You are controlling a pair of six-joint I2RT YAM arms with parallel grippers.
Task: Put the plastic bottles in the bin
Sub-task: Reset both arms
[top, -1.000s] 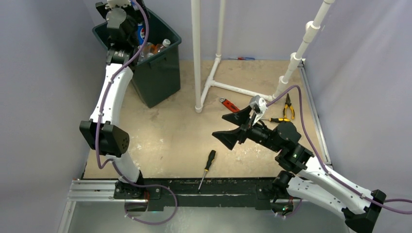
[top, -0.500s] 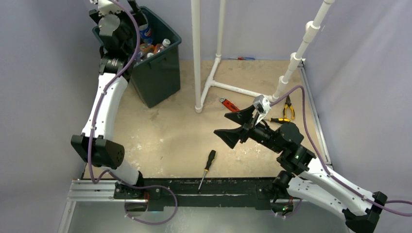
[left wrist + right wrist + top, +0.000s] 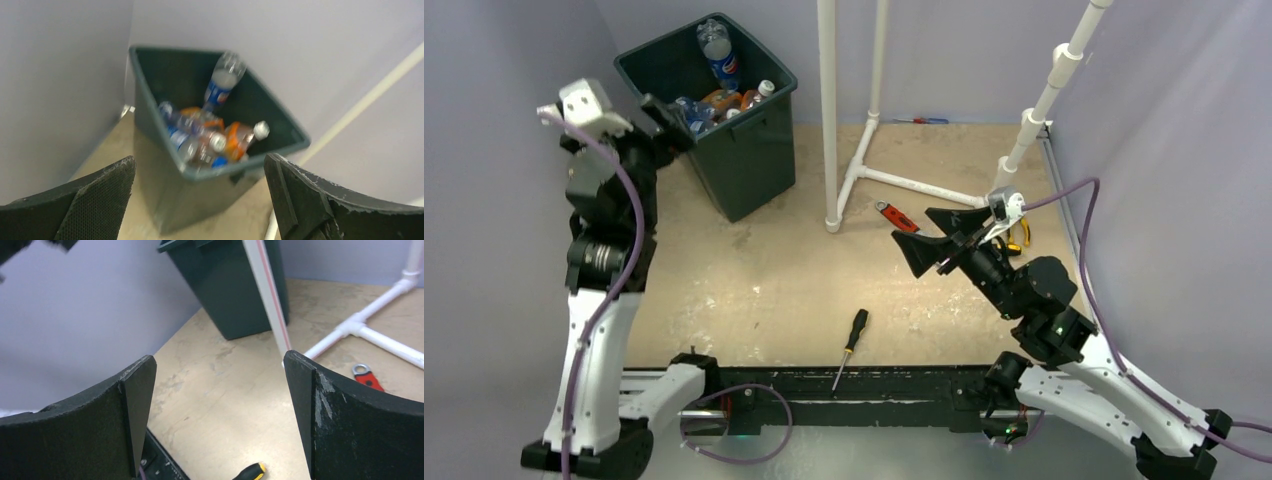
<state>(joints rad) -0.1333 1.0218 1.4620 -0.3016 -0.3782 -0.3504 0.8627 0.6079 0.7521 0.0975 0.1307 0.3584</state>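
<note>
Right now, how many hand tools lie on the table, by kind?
Screwdriver: 1
Wrench: 1
Pliers: 1, partly hidden
Thin red-blue tool, kind unclear: 1
Total: 4

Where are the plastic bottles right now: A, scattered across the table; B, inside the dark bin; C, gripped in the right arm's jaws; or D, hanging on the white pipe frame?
B: the plastic bottles lie piled inside the bin, with one Pepsi bottle leaning upright against its back wall.
</note>
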